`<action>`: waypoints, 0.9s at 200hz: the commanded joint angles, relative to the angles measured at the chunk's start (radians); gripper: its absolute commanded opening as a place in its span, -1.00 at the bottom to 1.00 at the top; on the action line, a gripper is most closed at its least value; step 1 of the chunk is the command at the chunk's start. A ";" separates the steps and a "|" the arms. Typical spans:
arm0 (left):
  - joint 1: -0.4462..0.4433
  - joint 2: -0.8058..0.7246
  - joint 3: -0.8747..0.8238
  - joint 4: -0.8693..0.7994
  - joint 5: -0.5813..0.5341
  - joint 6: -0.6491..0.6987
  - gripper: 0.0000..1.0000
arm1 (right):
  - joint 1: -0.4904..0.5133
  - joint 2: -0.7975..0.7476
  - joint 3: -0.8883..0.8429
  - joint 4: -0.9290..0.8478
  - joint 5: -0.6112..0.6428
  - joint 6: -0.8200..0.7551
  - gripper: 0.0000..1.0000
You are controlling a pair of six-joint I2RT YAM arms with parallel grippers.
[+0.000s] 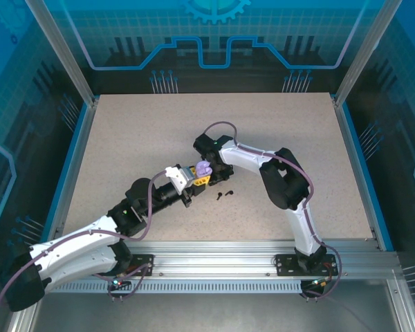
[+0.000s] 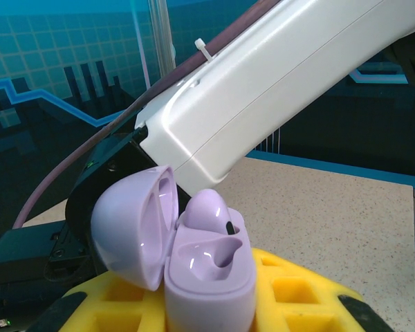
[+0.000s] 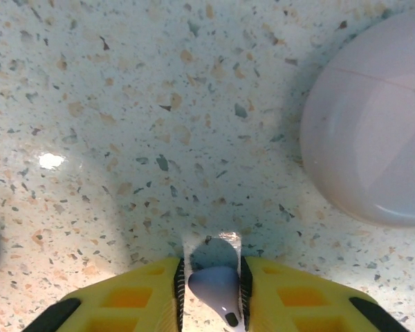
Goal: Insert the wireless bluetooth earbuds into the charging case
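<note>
Left hand (image 2: 209, 308) is clamped narrow on the lavender charging case (image 2: 209, 273), which sits upright between its yellow fingers (image 2: 301, 290). The case is lifted off the desk (image 1: 124, 138), near mid-desk in the top view. The lid (image 2: 135, 225) is flipped open to the left in the left wrist view. One seated earbud (image 2: 211, 211), lavender with a dark spot, is in the far slot; the near slot is bare.

Right hand (image 3: 211, 270) is closing on the second lavender earbud (image 3: 218, 287), pads on both sides of it, the bud poking out past the fingertips and pointing down at the desk. In the top view the two hands seem to meet tip to tip, but the right hand is down at the desk, well below the case. A round pale shell (image 3: 373, 124) shows at the upper right of the right wrist view; can't tell if it is the same case.

Two black earbuds (image 1: 225, 195) lie loose on the desk just right of the left hand, apart from both hands.
</note>
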 commanded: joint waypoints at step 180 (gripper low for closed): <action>-0.006 0.121 0.041 0.113 0.016 -0.039 -0.96 | -0.173 -0.867 -0.550 0.365 -0.104 0.046 -0.58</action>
